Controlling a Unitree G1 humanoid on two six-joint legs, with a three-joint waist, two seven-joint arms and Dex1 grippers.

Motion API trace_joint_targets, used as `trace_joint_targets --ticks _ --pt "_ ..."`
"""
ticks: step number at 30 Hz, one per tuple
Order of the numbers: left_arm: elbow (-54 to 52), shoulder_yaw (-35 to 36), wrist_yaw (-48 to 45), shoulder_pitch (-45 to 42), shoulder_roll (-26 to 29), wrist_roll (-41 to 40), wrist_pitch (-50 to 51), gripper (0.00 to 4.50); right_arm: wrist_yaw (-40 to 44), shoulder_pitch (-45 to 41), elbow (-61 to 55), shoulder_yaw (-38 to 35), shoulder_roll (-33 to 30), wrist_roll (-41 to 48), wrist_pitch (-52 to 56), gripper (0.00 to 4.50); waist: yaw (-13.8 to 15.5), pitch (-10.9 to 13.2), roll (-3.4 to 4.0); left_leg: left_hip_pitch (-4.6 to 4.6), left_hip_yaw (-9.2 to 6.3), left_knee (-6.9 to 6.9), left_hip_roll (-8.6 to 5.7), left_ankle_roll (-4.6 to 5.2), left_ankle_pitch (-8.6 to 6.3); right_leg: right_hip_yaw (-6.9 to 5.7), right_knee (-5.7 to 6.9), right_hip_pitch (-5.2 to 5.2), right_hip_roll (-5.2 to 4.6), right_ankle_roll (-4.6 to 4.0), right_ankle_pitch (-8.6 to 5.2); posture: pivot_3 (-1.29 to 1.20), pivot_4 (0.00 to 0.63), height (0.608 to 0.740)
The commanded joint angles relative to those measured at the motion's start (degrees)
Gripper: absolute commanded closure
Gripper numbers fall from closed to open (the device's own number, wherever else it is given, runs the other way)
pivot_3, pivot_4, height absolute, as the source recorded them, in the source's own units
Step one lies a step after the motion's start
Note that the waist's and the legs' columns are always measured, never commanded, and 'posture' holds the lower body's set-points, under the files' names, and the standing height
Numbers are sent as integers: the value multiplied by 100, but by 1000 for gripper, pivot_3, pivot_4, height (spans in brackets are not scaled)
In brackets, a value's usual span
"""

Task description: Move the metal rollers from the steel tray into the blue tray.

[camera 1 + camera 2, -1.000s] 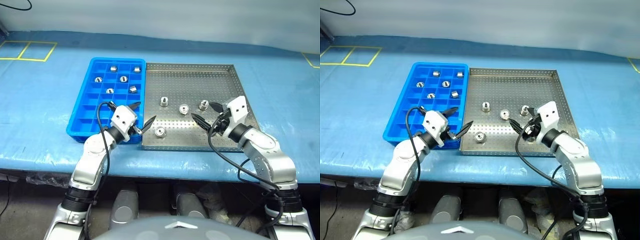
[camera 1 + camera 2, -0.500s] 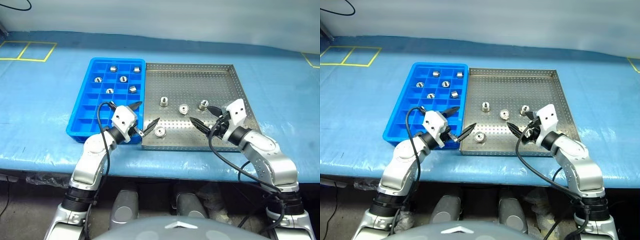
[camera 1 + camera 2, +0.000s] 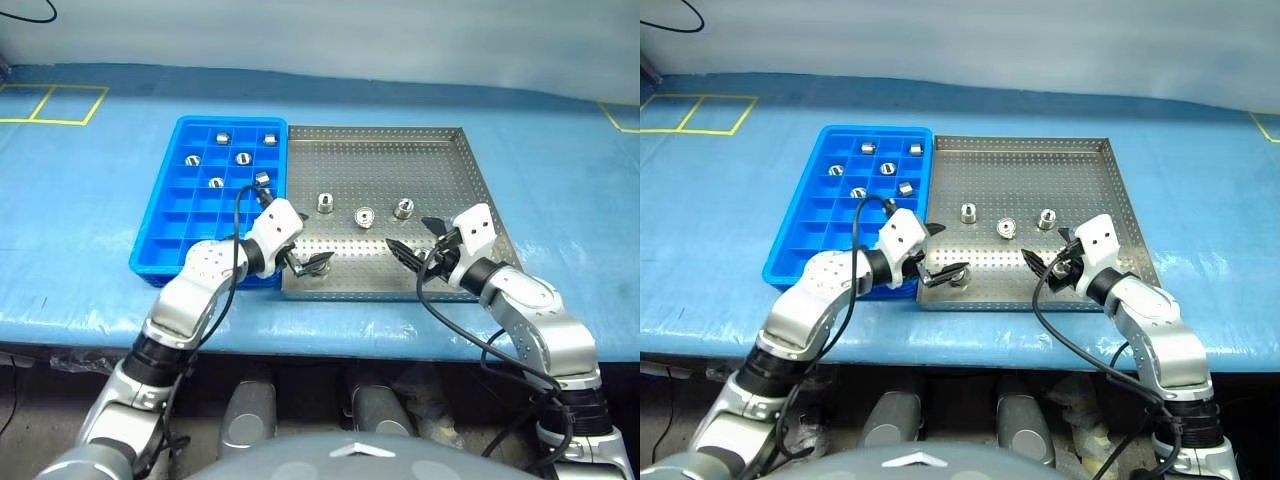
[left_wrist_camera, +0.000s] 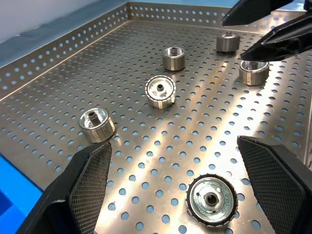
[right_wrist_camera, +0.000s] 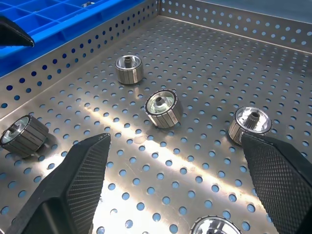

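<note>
Left wrist view has the left gripper spread wide over a roller lying flat in the steel tray, presumably bracketing it for transfer to the blue tray, while the right gripper waits open, empty.

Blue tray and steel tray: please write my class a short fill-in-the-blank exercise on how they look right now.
1. The blue tray holds ___ metal rollers.
2. The blue tray lies on the robot's ___ of the steel tray.
3. The left end effector and right end effector are over the steel tray, both ___.

Missing words: six; left; open
</note>
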Motion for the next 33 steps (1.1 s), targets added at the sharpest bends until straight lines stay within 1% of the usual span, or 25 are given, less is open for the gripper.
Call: trace_joint_targets --ticks 1,3,5,7,9,10,13,17,20,24,25,26,29,32,33 --pt "175 -247 -356 -457 202 110 216 18 -18 -29 -189 -57 22 3 -101 0 -15 0 1 0 1 -1 0 0 0 1 -1 0 -1 0 0 127 150 740" --pt "357 -418 -698 -645 319 41 353 18 -28 -10 -183 -44 43 -2 -112 0 -34 0 1 -1 4 -2 -1 1 -1 4 -4 -1 -1 0 0 121 150 740" --pt "619 -772 -946 -783 525 300 326 18 -35 33 -197 -9 65 -13 -107 0 -57 0 1 -2 4 -6 -1 5 -3 4 -5 -3 -1 0 0 116 150 740" --pt "859 -995 -970 -859 614 538 259 18 -34 79 -237 14 89 -5 -92 0 -76 0 2 -1 3 -12 0 7 -4 4 -5 -5 0 -5 -4 105 150 740" --pt "1003 -895 -975 -856 465 422 297 18 -58 131 -262 3 112 -4 -87 0 -79 0 1 -2 1 -13 1 7 -4 2 -4 -5 1 -7 -6 102 150 740" --pt "1031 -954 -1038 -859 470 426 349 18 -68 162 -268 -8 118 -7 -90 0 -81 0 3 -1 1 -12 1 7 -4 1 -3 -4 0 -7 -6 97 150 740" --pt "1163 -1268 -1045 -880 585 781 302 18 -81 207 -290 -32 128 -7 -87 0 -94 -1 4 0 2 -7 0 7 -4 3 -2 -2 0 -7 -6 93 150 740" --pt "1244 -1198 -1189 -809 422 632 318 18 -124 209 -293 -40 139 -8 -94 0 -92 -10 19 10 5 -3 0 8 -4 7 2 6 0 -6 -5 92 150 740" --pt "1325 -1393 -1263 -818 468 847 273 18 -153 190 -284 -31 146 0 -106 0 -100 -15 26 11 5 -1 0 10 -2 8 5 7 0 -6 -5 92 150 740" --pt "1578 -1479 -1232 -835 315 1035 43 18 -178 175 -265 -18 167 -5 -128 0 -83 -28 47 13 8 -1 -3 10 -2 12 3 10 -1 -5 -5 91 150 740" --pt "1622 -1521 -1252 -832 275 1076 3 379 -182 175 -263 -15 175 -8 -134 0 -76 -34 55 14 7 0 -3 11 -2 12 3 12 -1 -4 -5 91 150 740" --pt "1665 -1555 -1268 -826 227 1109 -41 536 -186 178 -263 -13 183 -12 -139 0 -72 -39 64 17 7 4 -4 11 -2 12 3 18 -1 -4 -5 91 150 740" --pt "1851 -1674 -1305 -829 85 1261 -170 1518 -205 188 -268 -10 215 -22 -152 0 -69 -46 77 37 7 9 -11 15 1 22 1 43 -2 -1 -5 82 150 740" --pt "2004 -1790 -1474 -826 18 1361 -258 2596 -230 218 -284 -11 234 -17 -170 0 -74 -49 79 87 7 9 -14 16 0 23 -10 88 -7 3 -8 75 150 740" --pt "2074 -1812 -1489 -828 -10 1425 -295 2868 -241 230 -290 -11 239 -15 -174 0 -80 -51 82 90 8 9 -16 16 1 24 -11 90 -11 4 -9 72 150 740"
